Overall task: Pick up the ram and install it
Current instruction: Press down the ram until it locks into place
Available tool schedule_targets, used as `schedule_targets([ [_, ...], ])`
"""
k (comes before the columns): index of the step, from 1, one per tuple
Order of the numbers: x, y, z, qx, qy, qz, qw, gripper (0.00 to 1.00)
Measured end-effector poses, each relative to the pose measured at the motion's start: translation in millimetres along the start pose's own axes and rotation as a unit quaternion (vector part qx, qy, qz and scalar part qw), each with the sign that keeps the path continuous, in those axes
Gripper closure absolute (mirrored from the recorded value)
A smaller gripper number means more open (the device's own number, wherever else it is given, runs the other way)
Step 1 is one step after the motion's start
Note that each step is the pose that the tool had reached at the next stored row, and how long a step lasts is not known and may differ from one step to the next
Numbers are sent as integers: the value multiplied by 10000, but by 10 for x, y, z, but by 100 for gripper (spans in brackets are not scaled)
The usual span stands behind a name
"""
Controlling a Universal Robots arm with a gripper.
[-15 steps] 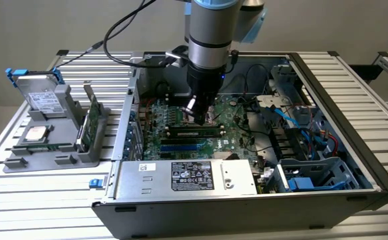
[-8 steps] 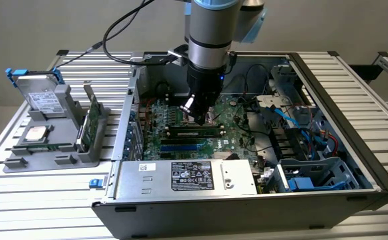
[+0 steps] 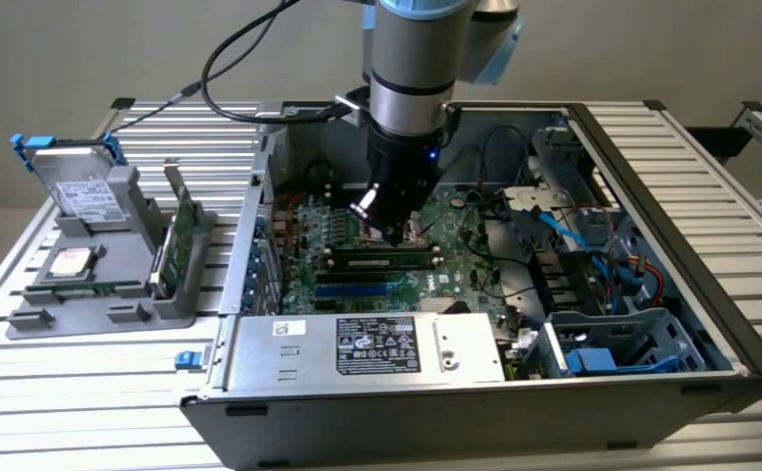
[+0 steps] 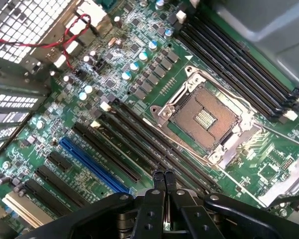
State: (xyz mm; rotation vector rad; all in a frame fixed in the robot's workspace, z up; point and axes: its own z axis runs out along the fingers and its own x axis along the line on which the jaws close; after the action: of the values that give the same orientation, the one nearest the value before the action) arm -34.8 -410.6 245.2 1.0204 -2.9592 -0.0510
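Note:
The ram (image 3: 381, 260), a long narrow green stick with black chips, lies along a memory slot on the motherboard (image 3: 453, 235) inside the open computer case. My gripper (image 3: 391, 234) hangs just above the ram's middle, or touches it; I cannot tell which. In the wrist view my gripper (image 4: 164, 177) is shut, its two fingertips pressed together with nothing between them, right over the row of black memory slots (image 4: 139, 134) beside the bare CPU socket (image 4: 204, 117). I cannot pick out the ram among those slots in the wrist view.
A silver power supply (image 3: 368, 348) fills the case's near side. Blue drive cages (image 3: 616, 343) and cables sit at the exterior view's right. Outside the case, a grey holder (image 3: 106, 294) carries a hard drive with blue rails (image 3: 77, 186) and a green expansion card (image 3: 181, 231).

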Motion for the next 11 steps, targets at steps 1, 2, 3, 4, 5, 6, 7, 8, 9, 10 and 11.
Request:
schedule_targets([
  [1, 0, 0, 1, 0, -3, 81, 10000, 90],
  [2, 0, 0, 1, 0, -5, 164, 9999, 90],
  [3, 0, 0, 2, 0, -8, 246, 9997, 90],
  [4, 0, 0, 3, 0, -11, 331, 9994, 90],
  [5, 0, 0, 4, 0, -14, 418, 9991, 90],
  [6, 0, -1, 6, 0, -17, 497, 9988, 90],
  [7, 1, -1, 8, 0, -20, 589, 9983, 90],
  [8, 1, -1, 11, 0, -23, 674, 9977, 90],
  [9, 0, -1, 14, 0, -26, 762, 9971, 90],
  [10, 0, -1, 18, 0, -30, 857, 9963, 90],
  [11, 0, -1, 21, 0, -32, 943, 9955, 90],
])
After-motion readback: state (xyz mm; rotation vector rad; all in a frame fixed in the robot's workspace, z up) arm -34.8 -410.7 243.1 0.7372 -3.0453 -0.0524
